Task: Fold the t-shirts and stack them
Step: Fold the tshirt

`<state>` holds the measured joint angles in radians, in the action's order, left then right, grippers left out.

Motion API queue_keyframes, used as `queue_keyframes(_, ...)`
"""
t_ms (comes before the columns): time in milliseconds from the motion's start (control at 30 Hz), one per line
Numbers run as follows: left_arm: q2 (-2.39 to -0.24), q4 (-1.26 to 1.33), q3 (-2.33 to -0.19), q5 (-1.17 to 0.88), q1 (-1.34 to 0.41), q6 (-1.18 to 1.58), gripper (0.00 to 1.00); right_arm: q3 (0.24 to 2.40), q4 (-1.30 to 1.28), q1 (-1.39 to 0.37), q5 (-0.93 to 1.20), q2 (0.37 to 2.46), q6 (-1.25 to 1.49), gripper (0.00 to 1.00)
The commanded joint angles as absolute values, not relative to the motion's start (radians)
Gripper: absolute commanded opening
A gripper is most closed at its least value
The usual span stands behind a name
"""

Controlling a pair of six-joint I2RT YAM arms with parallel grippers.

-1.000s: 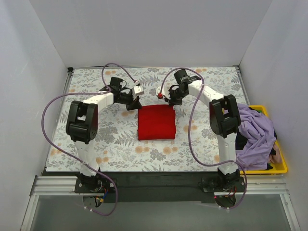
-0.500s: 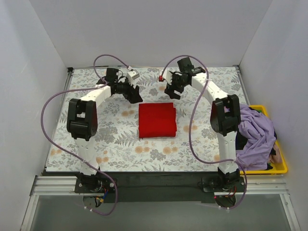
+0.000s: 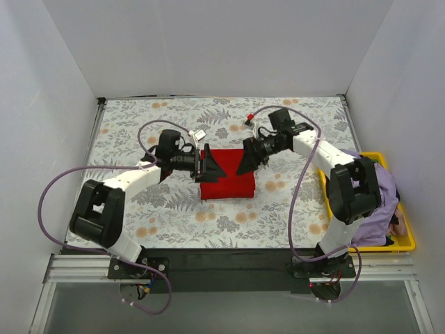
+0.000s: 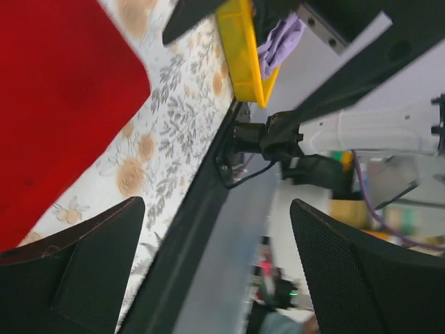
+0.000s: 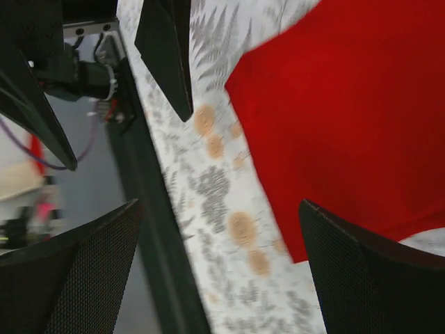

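Bright red cloth t-shirt [image 3: 228, 182] lies folded — left gripper [image 3: 212, 167] and right gripper [image 3: 247, 161] wide open, empty; next, likely fetch pale lilac cloth t-shirt [image 3: 386, 198].

The right gripper [image 5: 219, 209] shows its 2 dark, mesh-textured fingers [image 5: 69, 271] at the bottom corners of the picture, spread wide with nothing between them. Under the gap lies the flower-patterned table [image 5: 222, 181]. The red t-shirt [image 5: 348, 118], folded flat with straight edges, fills the upper right, set back from the table's dark near edge [image 5: 163, 236] by a strip of bare pattern. At upper left are the 2 pointed fingers of the left gripper [image 5: 130, 143], also apart. Beyond the edge an arm base [image 5: 87, 76] with cables looks blurred.
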<state>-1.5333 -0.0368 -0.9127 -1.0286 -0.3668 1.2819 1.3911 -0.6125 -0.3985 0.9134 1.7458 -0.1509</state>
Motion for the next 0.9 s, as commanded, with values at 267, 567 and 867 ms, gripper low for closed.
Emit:
queue_keyframes(267,-1.781,0.218,-0.775,-0.916,-0.39,1.678,0.86,1.166,-0.287,-0.403,0.962,1.94,0.302,0.98)
queue_keyframes(567,-1.878,0.19,-0.701,-0.894,-0.272,1.669,0.86,1.107,-0.333,-0.311,0.798,2.011,0.269,0.98)
queue_keyframes(867,-1.596,0.079,-0.724,-0.931,-0.246,1.502,0.87,1.307,-0.54,-0.327,0.754,1.787,0.074,0.98)
